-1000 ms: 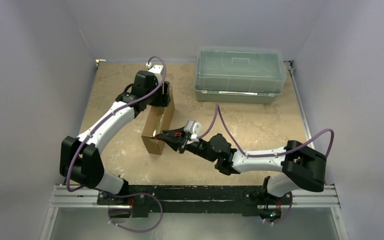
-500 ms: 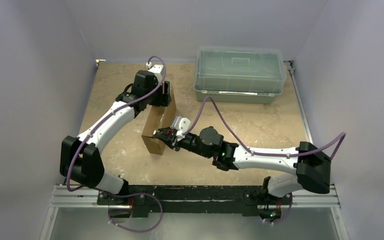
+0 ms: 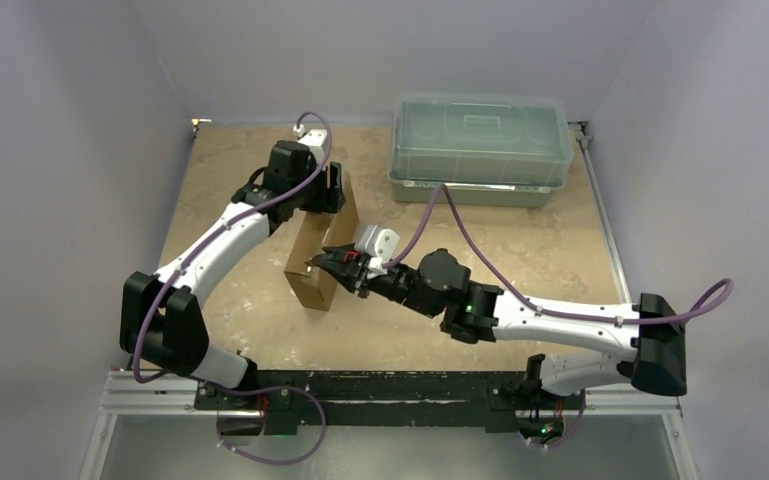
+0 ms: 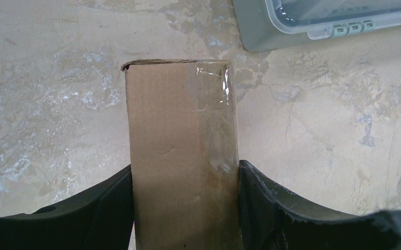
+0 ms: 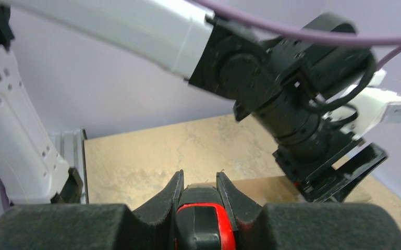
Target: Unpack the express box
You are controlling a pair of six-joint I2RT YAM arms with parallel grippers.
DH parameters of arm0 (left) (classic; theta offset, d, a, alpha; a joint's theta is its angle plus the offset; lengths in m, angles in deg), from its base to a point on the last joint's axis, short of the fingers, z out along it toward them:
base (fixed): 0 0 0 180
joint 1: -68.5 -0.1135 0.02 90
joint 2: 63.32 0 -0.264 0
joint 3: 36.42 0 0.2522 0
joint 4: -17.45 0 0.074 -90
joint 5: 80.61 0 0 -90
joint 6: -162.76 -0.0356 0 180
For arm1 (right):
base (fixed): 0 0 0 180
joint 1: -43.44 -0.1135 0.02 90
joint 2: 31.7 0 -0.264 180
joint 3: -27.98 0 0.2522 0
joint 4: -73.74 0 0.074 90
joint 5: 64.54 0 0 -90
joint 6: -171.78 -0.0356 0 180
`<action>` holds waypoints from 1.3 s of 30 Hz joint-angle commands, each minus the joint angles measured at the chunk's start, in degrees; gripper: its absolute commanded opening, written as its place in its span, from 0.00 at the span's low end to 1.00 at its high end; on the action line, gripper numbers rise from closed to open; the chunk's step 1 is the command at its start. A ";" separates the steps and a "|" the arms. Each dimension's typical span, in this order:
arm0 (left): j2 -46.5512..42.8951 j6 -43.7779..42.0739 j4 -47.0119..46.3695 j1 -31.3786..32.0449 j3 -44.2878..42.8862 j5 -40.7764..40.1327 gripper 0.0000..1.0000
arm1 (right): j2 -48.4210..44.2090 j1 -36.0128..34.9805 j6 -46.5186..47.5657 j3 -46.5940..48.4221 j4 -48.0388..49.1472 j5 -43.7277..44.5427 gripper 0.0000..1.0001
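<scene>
The express box [image 3: 312,282] stands on a narrow side on the bench [image 3: 520,250], left of its middle and well short of the lidded plastic bin [image 3: 480,140] at the far right corner. The left pincer [image 4: 185,208] clamps the box's far end between both fingers. The right pincer [image 5: 198,183], nearly closed, grips a red-and-black tool [image 5: 202,225] at the box's near top edge.

The left arm [image 3: 225,235] bends at the elbow and reaches far forward. The left gripper [image 3: 329,193] points down and squeezes the express box [image 4: 180,135] from both sides. The right arm [image 3: 560,320] stretches high toward the left. The right gripper [image 5: 201,179] pinches a red and black thing [image 5: 203,224].
</scene>
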 commanded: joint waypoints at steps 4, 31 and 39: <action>1.03 -2.24 2.02 -0.34 1.25 0.35 0.24 | -1.45 -0.83 -1.10 5.75 0.04 4.60 0.00; -11.83 -22.57 -2.63 11.76 9.98 12.84 0.28 | -22.33 17.25 -22.82 -3.72 -38.87 27.21 0.00; -12.63 -25.35 -1.63 14.79 12.00 17.97 0.30 | -25.25 17.25 -23.58 -4.70 -36.84 20.35 0.00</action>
